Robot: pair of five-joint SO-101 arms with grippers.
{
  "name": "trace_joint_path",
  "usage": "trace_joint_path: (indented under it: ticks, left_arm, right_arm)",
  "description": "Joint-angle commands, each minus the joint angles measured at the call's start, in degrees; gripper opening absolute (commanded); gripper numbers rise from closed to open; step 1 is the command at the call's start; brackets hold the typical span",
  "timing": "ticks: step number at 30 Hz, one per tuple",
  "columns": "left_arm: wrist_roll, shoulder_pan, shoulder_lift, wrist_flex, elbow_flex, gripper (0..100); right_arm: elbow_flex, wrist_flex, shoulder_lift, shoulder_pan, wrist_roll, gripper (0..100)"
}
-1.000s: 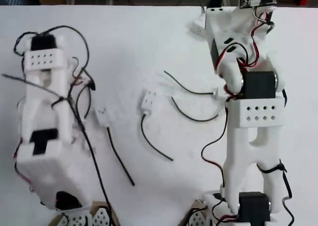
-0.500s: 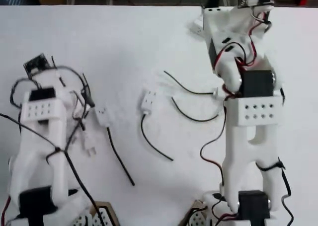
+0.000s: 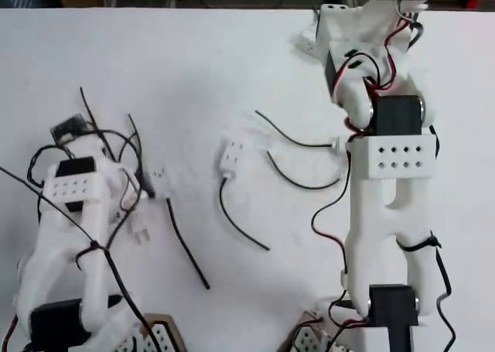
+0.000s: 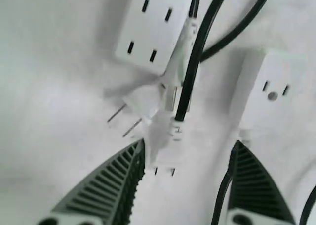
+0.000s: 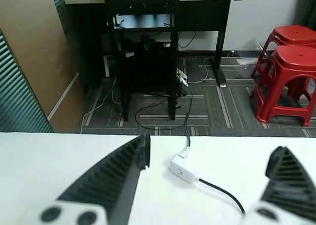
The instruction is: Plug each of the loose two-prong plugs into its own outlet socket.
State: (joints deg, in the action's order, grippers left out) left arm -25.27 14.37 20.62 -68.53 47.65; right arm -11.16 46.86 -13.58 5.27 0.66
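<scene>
left gripper (image 4: 190,146) released, jaws spread, low over the table (image 3: 193,58). between the jaws a loose two-prong plug (image 4: 143,102) lies flat, prongs bare, a black cable (image 4: 190,71) touching it. just beyond: a white four-slot outlet (image 4: 148,29), with a second outlet (image 4: 274,89) near it. right gripper (image 5: 211,148) released, jaws wide, at the table's far edge; a small white socket (image 5: 181,170) lies ahead.

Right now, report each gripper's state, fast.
Left gripper: open, holding nothing.
Right gripper: open, holding nothing.
</scene>
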Motion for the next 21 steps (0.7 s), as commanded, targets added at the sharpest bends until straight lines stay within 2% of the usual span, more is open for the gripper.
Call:
trace_joint_path:
  ticks: [1,4,8,10,21]
  left_arm:
    - [0.18,-0.66,2.33,-1.93,0.26,28]
    - [0.09,-0.75,2.33,1.14,3.52,28]
    - [0.09,-0.4,2.33,11.96,9.58,28]
    - [0.44,-0.48,2.42,14.33,12.04,28]
    - [0.53,-0.31,2.42,8.53,10.29,28]
  right_arm:
    - [-2.29,-0.13,-0.66,-0.84,1.14,36.5]
    - [-2.29,-0.04,-0.75,-0.92,1.14,36.5]
    - [-2.29,-0.04,-0.75,-0.84,1.14,36.5]
    - [-2.29,-0.04,-0.75,-0.84,1.14,36.5]
    - [-2.29,-0.04,-0.75,-0.84,1.14,36.5]
